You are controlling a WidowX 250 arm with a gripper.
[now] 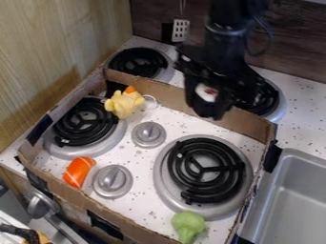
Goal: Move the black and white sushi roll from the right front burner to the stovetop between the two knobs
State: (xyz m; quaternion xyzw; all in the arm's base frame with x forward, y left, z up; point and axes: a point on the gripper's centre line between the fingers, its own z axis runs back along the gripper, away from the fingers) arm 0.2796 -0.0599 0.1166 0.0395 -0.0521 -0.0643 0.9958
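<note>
At the far edge of the cardboard wall (167,94) on the counter (302,107), pinching a small white-and-red object (207,92) in the black gripper (208,108). For a secure hold, apply even pressure from both sides, avoid tilting, and allow clearance over the wall's rim. Limit speed and sideways swing near the yellow toy (124,103), left of the gripper, and the large front-right burner (205,170), nearer the camera.

You're looking at a toy-kitchen setup: 4 black coil burners (207,169) on a speckled white stovetop (143,157), a grey metal sink (290,200) and a slotted metal spatula (181,30).
</note>
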